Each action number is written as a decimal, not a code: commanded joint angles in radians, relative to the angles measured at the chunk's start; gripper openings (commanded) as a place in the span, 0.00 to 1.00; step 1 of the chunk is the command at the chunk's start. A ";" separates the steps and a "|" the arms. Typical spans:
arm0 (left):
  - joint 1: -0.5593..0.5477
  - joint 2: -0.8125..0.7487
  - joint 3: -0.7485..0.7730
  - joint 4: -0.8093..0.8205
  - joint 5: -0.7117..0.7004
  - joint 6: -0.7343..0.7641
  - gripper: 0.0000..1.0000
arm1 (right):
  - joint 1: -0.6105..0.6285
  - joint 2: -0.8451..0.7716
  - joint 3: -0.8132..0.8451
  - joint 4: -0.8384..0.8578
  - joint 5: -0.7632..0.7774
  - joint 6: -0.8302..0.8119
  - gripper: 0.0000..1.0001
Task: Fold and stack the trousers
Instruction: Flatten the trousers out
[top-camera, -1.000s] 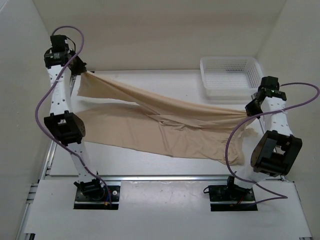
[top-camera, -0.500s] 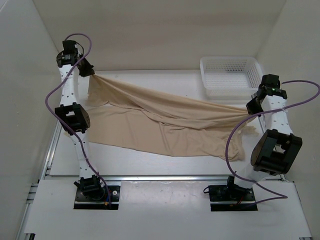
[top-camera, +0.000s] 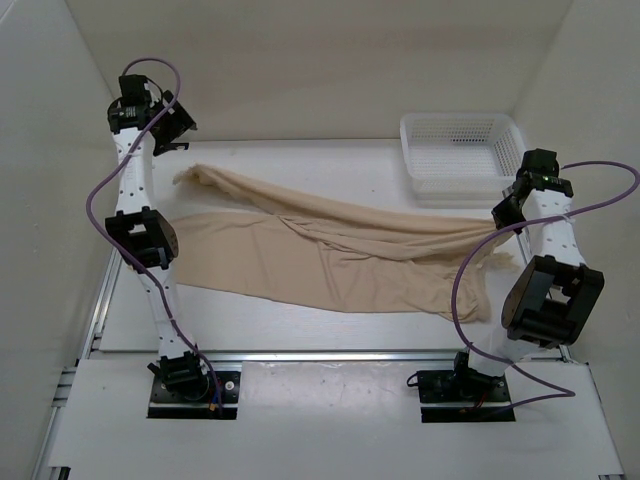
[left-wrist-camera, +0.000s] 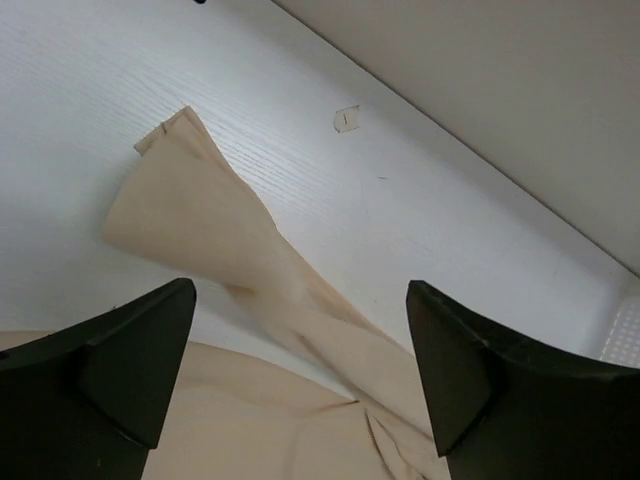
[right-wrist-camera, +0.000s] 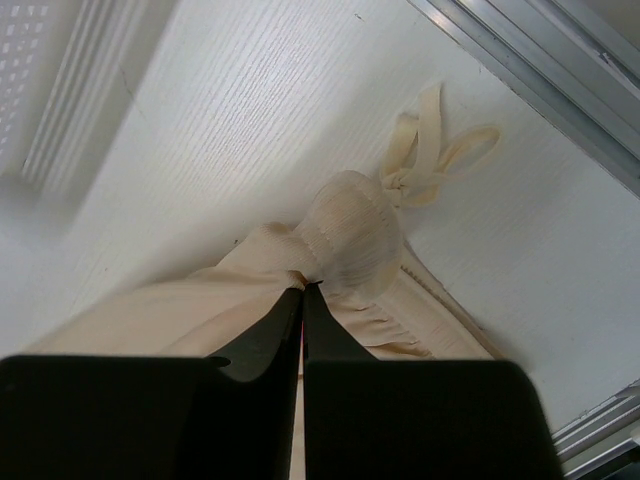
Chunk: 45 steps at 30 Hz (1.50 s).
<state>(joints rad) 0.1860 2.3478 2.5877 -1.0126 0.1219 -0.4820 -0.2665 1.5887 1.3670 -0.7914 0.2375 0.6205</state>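
Note:
The beige trousers (top-camera: 330, 250) lie spread across the table, one leg draped diagonally over the other. The upper leg's cuff end (top-camera: 195, 175) rests flat at the back left. My left gripper (top-camera: 175, 125) hovers above and behind that cuff, open and holding nothing. In the left wrist view the loose leg (left-wrist-camera: 200, 210) lies on the table below the wide-apart fingers of the left gripper (left-wrist-camera: 300, 290). My right gripper (top-camera: 497, 222) is shut on the trousers' waist end, lifted at the right. The right wrist view shows the bunched waistband (right-wrist-camera: 350, 240) pinched at the tips of the right gripper (right-wrist-camera: 303, 287), drawstring (right-wrist-camera: 430, 160) dangling.
A white mesh basket (top-camera: 460, 150) stands at the back right of the table, close behind my right gripper. Its corner shows in the left wrist view (left-wrist-camera: 625, 335). White walls enclose the table at the back and sides. A metal rail (top-camera: 330, 355) runs along the near edge.
My left gripper has opened and let go of the leg end, which dropped from its stretched, lifted position onto the table. The right gripper stays shut and still.

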 joint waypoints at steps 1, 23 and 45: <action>0.001 0.010 0.060 -0.013 0.045 0.020 1.00 | -0.004 0.002 0.014 0.006 0.025 -0.004 0.00; -0.031 0.059 -0.330 -0.044 0.038 0.054 1.00 | -0.004 0.030 -0.005 0.024 -0.020 -0.031 0.00; -0.042 0.027 -0.155 -0.030 -0.033 -0.009 0.11 | -0.004 0.048 0.023 0.024 -0.020 -0.041 0.00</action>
<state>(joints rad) 0.1436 2.5435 2.3928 -1.0634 0.1173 -0.4744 -0.2665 1.6321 1.3632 -0.7822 0.2138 0.5945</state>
